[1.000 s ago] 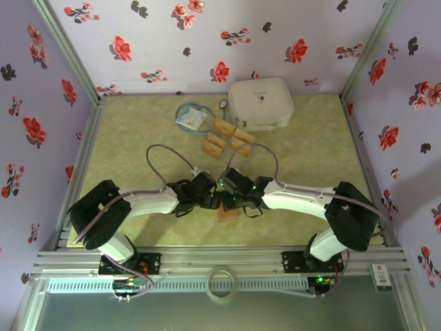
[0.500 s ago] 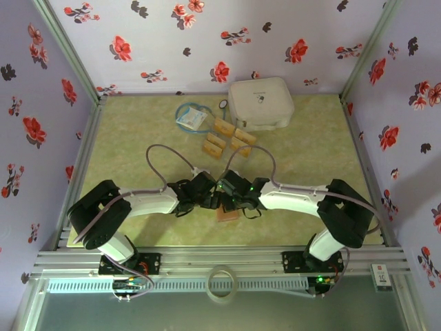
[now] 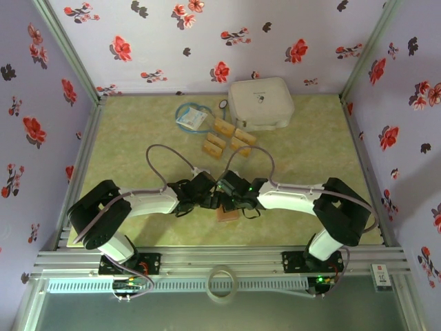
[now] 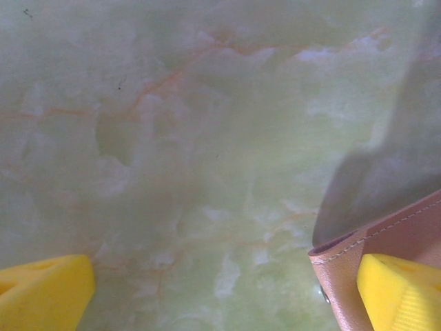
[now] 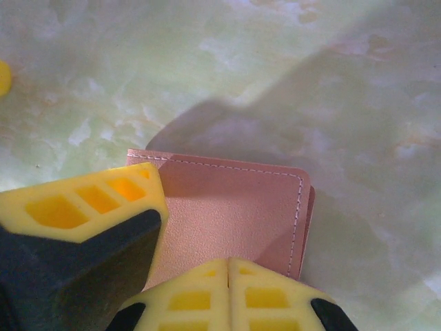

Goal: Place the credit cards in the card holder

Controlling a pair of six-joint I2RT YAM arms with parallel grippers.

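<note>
At the back, just left of the middle of the green marbled desk: a blue-white flat packet, not part of the task.

Left fingers, yellow pads, spread wide and holding nothing. In the left wrist view one pad sits over bare desk. The other sits over a corner of the small reddish-brown stitched leather card holder. Can't tell if that pad touches it.

Golden-tan rectangular credit cards lie in a loose cluster further back, near the packet and well apart from both arms. None is in the holder yet.
- Handling guess: light, stiff and slick, lying flat, so hard to get a pad under.
- Best taken across the narrow width at the long edges, or tipped up on one edge first.

The card holder lies near the front of the desk, right between the two wrists. In the right wrist view it is folded shut, with the stitch line visible around the top face.
- Handling guess: light, thin, soft leather that bends rather than lifts whole and likely springs closed.
- Take the free edge of the upper flap, and keep the lower half pinned while the other side peels it open.
- It could slide on the smooth desk.

Right fingers are closed together, down over the holder's near part. Can't tell if they pinch a flap edge or just rest on it.

Furthest right at the back: a large white rounded case, just beside the cards.
</note>
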